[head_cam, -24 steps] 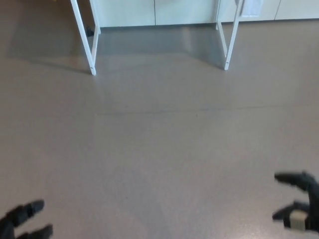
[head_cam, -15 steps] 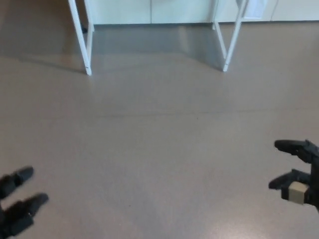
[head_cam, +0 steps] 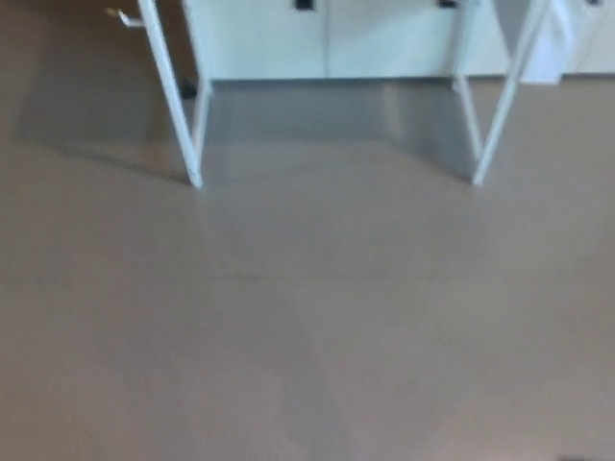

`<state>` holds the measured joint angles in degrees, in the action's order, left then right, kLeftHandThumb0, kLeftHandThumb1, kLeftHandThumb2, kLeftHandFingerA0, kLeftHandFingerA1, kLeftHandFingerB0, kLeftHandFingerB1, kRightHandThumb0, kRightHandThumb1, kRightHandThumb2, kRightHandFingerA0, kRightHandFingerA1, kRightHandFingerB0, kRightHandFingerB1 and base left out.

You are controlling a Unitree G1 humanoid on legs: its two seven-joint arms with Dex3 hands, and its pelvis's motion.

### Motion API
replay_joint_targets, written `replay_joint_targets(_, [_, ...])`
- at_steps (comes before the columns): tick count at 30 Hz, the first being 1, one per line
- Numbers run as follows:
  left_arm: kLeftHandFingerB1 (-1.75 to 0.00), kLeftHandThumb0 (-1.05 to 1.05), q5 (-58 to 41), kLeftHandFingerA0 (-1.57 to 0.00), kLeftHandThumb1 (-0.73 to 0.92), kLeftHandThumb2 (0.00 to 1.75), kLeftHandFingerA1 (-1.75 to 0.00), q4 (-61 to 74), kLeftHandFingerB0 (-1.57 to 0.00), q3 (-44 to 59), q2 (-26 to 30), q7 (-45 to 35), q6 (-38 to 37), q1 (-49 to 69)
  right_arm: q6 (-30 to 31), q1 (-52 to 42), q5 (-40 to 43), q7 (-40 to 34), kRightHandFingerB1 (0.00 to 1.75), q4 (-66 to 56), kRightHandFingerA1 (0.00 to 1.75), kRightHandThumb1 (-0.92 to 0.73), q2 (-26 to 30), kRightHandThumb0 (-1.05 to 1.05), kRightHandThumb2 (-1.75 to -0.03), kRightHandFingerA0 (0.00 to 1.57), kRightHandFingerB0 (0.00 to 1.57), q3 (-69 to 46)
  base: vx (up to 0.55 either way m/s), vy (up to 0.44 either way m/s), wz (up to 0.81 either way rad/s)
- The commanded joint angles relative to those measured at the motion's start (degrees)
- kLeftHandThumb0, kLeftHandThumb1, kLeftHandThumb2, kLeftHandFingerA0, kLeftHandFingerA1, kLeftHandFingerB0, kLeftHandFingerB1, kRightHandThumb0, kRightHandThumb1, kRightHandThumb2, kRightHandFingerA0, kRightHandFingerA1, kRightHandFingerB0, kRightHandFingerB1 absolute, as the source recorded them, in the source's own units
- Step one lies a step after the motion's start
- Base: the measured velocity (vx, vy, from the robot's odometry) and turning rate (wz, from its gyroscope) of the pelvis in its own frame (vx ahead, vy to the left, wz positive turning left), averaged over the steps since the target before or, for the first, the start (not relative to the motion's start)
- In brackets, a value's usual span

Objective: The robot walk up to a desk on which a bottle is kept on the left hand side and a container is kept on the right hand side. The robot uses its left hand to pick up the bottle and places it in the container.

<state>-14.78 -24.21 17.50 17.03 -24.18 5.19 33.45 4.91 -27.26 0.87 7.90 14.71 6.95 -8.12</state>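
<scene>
Showing blurred bare floor (head_cam: 307,327), white desk legs (head_cam: 183,106) cut off, fingers possibly unseen.

Floor (head_cam: 317,317): plain grey-brown, smooth, filling most of the blurred head view.
Desk legs: white, slanted; left pair (head_cam: 178,106) and right pair (head_cam: 490,115) stand directly on the floor.
Shadows: soft grey patches beneath and between the legs.
White cabinet fronts (head_cam: 327,38): probably meet the floor behind.

soft even light, whole view motion-blurred.
</scene>
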Motion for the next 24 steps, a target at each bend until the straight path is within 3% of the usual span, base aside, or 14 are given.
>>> replay_joint_targets(1, [-0.33,-0.23,0.41,-0.51,0.74,0.61,-0.43,-7.53,-0.29,0.21,2.47,-6.83,-5.82,3.56,-4.95,-3.46,2.13,4.44,0.81,4.79,1.07,-0.60,1.92,0.24,-1.52,0.75,0.25,-0.89,0.44,-0.081,0.20])
replay_joint_targets(5, [-0.47,-0.21,-0.88,-0.42,0.55,0.96,-0.60,-7.13,-0.14,0.74,2.67,-8.15,-6.17,2.15,-3.18,0.08,1.30,3.82,0.74,7.78,0.92,-0.63,3.14,0.22,-1.43,0.57,0.24,-0.60,0.29,-0.116,0.01])
replay_joint_targets(8, [-0.48,-0.20,-0.86,-0.48,0.53,0.94,-0.62,-6.95,-0.17,0.90,2.59,-7.98,-5.94,1.15,-2.74,0.77,0.61,3.08,0.74,7.24,0.92,-0.67,3.66,0.24,-1.45,0.58,0.25,-0.33,0.19,-0.032,-0.10])
replay_joint_targets(9, [-0.34,-0.25,-0.73,-0.57,0.72,0.63,-0.44,-6.61,-0.29,0.96,2.61,-7.89,-5.80,0.85,-2.26,1.00,0.81,3.03,0.74,6.80,0.92,-0.68,3.67,0.24,-1.45,0.58,0.25,-0.36,0.22,0.029,-0.17])
replay_joint_targets(11, [-0.34,-0.25,-0.59,-0.57,0.72,0.62,-0.44,-6.30,-0.30,0.97,2.54,-7.61,-5.35,0.55,-2.24,1.29,0.83,3.48,0.73,6.86,0.90,-0.67,4.03,0.24,-1.44,0.57,0.24,-0.21,0.30,0.061,-0.22])
replay_joint_targets(12, [-0.48,-0.19,-0.47,-0.46,0.54,0.94,-0.61,-5.25,-0.17,0.86,2.37,-7.27,-4.72,0.65,-1.76,1.53,0.70,3.57,0.72,6.63,0.89,-0.68,4.34,0.25,-1.43,0.55,0.23,-0.06,0.40,0.136,-0.29])
replay_joint_targets(13, [-0.33,-0.23,-0.55,-0.52,0.73,0.61,-0.43,-4.51,-0.30,0.85,2.20,-7.17,-4.34,0.85,-1.49,1.62,0.70,3.59,0.72,6.60,0.88,-0.68,4.50,0.26,-1.42,0.54,0.23,-0.04,0.41,0.178,-0.31])
replay_joint_targets(14, [-0.33,-0.23,-0.60,-0.52,0.73,0.61,-0.43,-3.99,-0.30,0.86,2.08,-7.11,-4.07,1.00,-1.31,1.68,0.72,3.60,0.72,6.59,0.88,-0.68,4.63,0.26,-1.42,0.54,0.23,-0.01,0.59,0.071,0.03])
replay_joint_targets(15, [-0.33,-0.24,-0.05,-0.51,0.73,0.61,-0.42,-4.12,-0.30,0.65,2.16,-6.83,-4.27,0.85,-1.89,3.01,0.17,3.87,0.69,9.88,0.95,-0.35,5.46,0.41,-1.59,0.45,0.08,0.26,0.53,-0.121,-0.90])
replay_joint_targets(17, [-0.33,-0.24,0.14,-0.51,0.74,0.61,-0.42,-3.90,-0.30,0.58,2.43,-7.00,-4.16,0.77,-2.12,4.14,0.08,4.20,0.69,12.34,0.93,-0.34,5.95,0.42,-1.58,0.42,0.09,0.43,0.53,-0.112,-0.27])
replay_joint_targets(18, [-0.33,-0.25,0.25,-0.53,0.75,0.62,-0.42,-3.28,-0.30,0.49,2.55,-6.95,-3.89,0.87,-2.35,5.14,0.78,4.92,0.72,14.37,0.86,-0.67,6.13,0.29,-1.42,0.49,0.22,0.04,0.54,0.087,0.01])
replay_joint_targets(19, [-0.33,-0.25,0.41,-0.53,0.75,0.62,-0.42,-2.57,-0.30,0.39,2.66,-6.83,-3.58,0.99,-2.81,6.36,1.65,5.78,0.72,16.95,0.86,-0.67,6.36,0.29,-1.42,0.49,0.22,-0.43,0.46,0.161,-0.02])
replay_joint_targets(20, [-0.33,-0.24,0.51,-0.53,0.76,0.63,-0.42,-2.69,-0.31,0.34,2.64,-6.84,-3.84,0.92,-2.51,6.60,1.94,5.84,0.69,17.07,0.97,-0.33,6.44,0.42,-1.62,0.44,0.05,-0.62,0.38,0.086,0.06])
replay_joint_targets(24, [-0.33,-0.25,-0.18,-0.51,0.75,0.62,-0.42,-3.70,-0.29,0.78,2.69,-7.67,-4.62,0.02,0.66,5.26,1.22,4.90,0.66,10.69,0.90,-0.41,6.63,0.43,-1.56,0.40,0.04,0.03,0.38,0.034,0.15])
